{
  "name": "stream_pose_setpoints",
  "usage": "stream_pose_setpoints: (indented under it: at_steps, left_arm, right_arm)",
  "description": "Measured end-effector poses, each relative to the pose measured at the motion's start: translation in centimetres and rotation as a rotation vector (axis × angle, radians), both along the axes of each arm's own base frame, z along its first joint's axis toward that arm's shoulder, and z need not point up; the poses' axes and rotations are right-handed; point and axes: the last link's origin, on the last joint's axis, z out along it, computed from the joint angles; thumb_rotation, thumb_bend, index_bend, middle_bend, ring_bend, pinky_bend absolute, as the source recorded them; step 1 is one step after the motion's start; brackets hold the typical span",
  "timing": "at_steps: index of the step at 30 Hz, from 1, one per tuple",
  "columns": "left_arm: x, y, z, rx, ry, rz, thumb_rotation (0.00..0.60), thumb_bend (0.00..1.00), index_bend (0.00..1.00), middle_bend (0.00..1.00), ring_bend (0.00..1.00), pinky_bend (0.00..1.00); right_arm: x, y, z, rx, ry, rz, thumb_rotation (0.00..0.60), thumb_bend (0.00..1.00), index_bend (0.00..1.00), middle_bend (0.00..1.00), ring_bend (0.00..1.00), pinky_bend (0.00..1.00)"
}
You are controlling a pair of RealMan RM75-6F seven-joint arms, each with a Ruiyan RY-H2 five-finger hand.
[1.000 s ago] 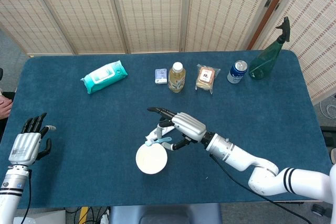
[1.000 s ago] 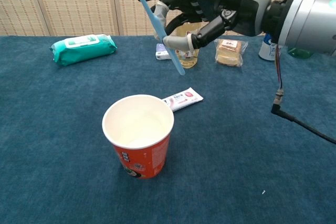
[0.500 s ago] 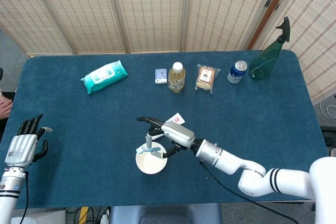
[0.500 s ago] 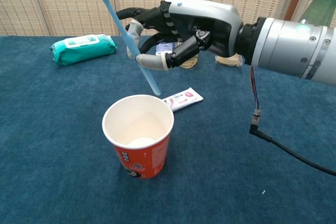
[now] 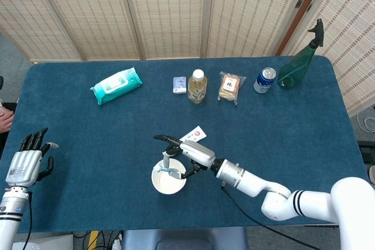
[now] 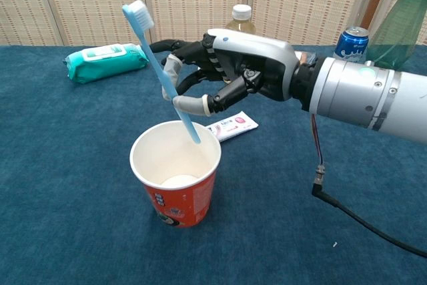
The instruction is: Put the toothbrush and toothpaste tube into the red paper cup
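The red paper cup [image 6: 177, 178] [image 5: 169, 180] stands upright on the blue table, white inside. My right hand [image 6: 230, 75] [image 5: 190, 155] hovers just above and behind its rim and pinches a light blue toothbrush [image 6: 160, 71] between thumb and a finger. The brush is tilted, bristles up, and its handle tip dips just inside the cup's mouth. The toothpaste tube [image 6: 231, 125] [image 5: 193, 134] lies flat on the table behind the cup, partly hidden by the hand. My left hand [image 5: 26, 163] rests open at the table's near left edge, holding nothing.
Along the far side stand a teal wipes pack [image 5: 116, 85], a small box [image 5: 179, 85], a drink bottle [image 5: 197, 86], a snack packet [image 5: 231, 88], a blue can [image 5: 265, 79] and a green spray bottle [image 5: 299, 65]. A black cable [image 6: 353, 215] trails from my right forearm.
My right hand has moved left and down with the toothbrush, from beside the cup to over it; the handle tip now enters the cup's mouth. The left hand barely moved.
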Motion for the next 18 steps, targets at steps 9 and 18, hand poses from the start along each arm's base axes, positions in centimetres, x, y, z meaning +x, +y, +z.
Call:
stream_pose_setpoints:
  at_steps: [9,18]
  left_arm:
    - [-0.1,-0.1,0.1,-0.001,0.001,0.003,0.600,0.60,0.33,0.00,0.00,0.00]
    - [-0.1,-0.2,0.0,-0.002,0.000,0.003,0.600,0.60,0.33,0.00,0.00,0.00]
  right_arm:
    - [-0.3,0.2,-1.1,0.013,0.020,0.015,0.600,0.31,0.62,0.04,0.00,0.24]
    - [-0.5,0.3,-1.5,0.022,0.036,0.017,0.600,0.28,0.60,0.03,0.00,0.23]
